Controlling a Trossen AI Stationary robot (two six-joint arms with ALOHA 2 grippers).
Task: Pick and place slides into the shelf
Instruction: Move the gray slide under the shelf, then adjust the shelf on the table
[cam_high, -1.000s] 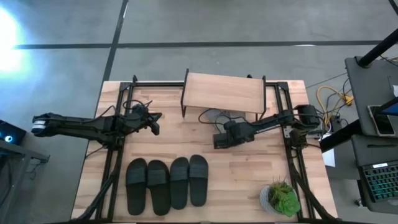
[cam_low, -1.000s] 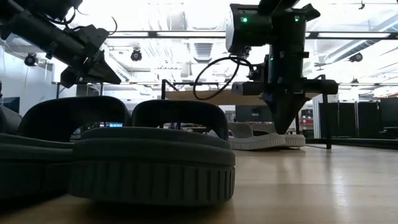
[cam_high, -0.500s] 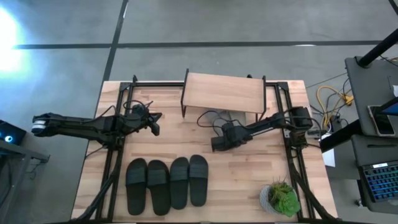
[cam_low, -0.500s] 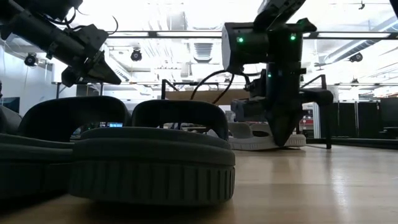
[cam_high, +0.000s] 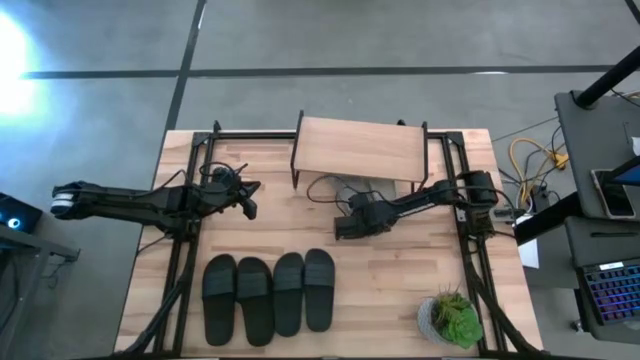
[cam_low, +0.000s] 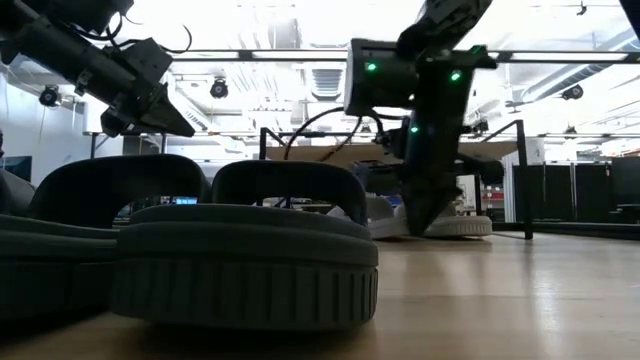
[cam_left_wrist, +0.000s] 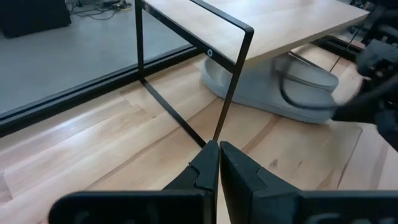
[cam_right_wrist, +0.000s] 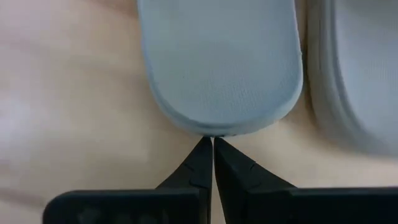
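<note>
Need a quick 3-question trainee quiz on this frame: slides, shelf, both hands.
1. True or false: the four black slides already sit under the shelf.
2. Multiple choice: the right hand has its closed fingertips
A) clamped on a black slide
B) at the rounded end of a light grey slide
C) above the potted plant
3. Fill in: the left hand is ____, holding nothing, left of the shelf.

Key:
1. False. They lie in a row on the table's near part; only the grey pair is under the shelf.
2. B
3. shut
</note>
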